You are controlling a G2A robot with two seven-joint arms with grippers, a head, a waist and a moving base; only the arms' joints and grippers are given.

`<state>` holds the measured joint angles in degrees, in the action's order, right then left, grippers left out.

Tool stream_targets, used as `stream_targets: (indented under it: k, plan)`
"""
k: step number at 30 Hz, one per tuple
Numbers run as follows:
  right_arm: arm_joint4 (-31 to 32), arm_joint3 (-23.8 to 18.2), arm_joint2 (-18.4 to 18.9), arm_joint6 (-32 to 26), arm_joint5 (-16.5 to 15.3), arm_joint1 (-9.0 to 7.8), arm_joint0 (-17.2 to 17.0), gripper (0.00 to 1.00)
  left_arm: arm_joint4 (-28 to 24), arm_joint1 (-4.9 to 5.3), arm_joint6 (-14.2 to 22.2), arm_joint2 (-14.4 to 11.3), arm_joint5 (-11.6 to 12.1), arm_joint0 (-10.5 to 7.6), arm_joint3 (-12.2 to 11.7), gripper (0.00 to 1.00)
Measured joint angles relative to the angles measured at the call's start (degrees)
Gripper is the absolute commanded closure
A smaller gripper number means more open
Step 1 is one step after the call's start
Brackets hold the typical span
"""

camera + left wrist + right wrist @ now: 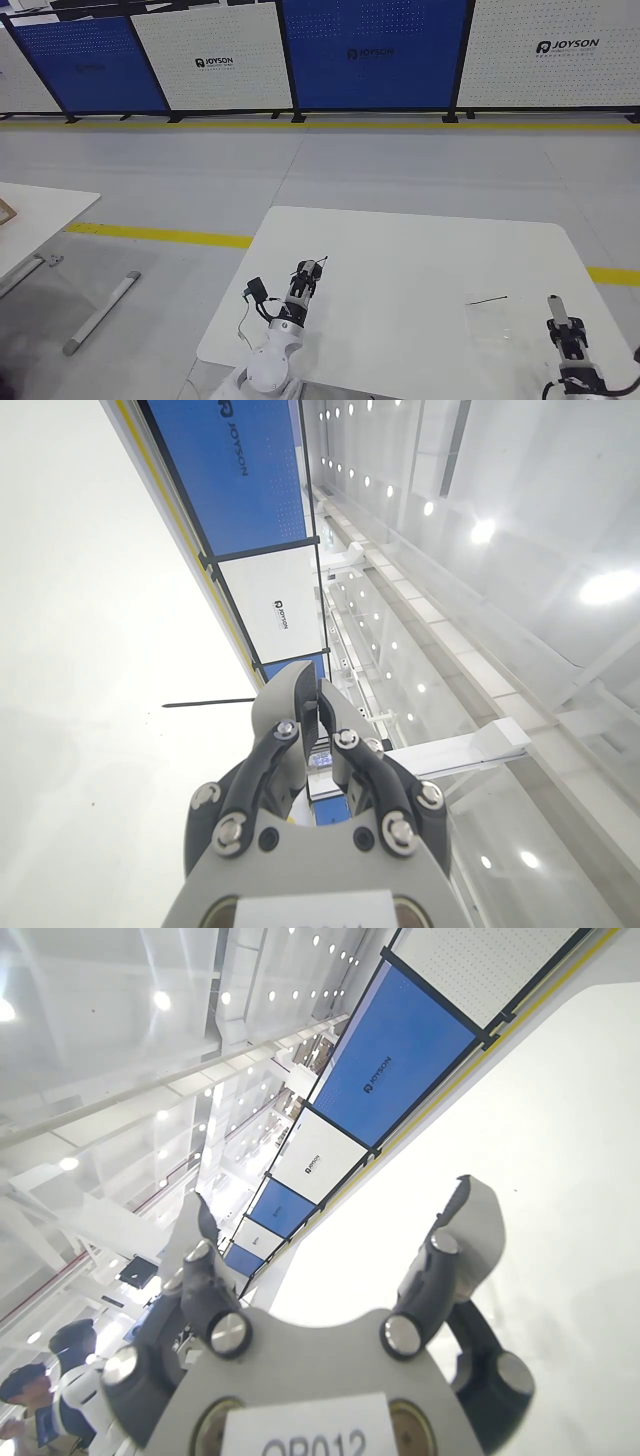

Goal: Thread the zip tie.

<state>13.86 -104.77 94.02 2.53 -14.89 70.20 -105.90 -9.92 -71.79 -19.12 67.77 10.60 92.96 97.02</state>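
At the top view's lower centre, the left gripper (309, 268) pinches a black zip tie (210, 702), tail left free for threading; the right gripper (332, 1195), spread wide and empty, hangs at lower right.

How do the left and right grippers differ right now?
The left gripper is shut on a black zip tie; the right gripper is open and empty. The left gripper is over the table's near left part, the right gripper by its right edge, near a second zip tie lying flat. Both are the same two-finger build.
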Motion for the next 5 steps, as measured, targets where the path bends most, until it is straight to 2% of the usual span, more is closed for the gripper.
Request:
stream_targets:
  k: [5]
  plan:
    - [0.0, 0.0, 0.0, 0.0, 0.0, 0.0, 0.0, 0.0, 0.0, 0.0, 0.0, 0.0, 0.0, 0.0, 0.0, 1.0]
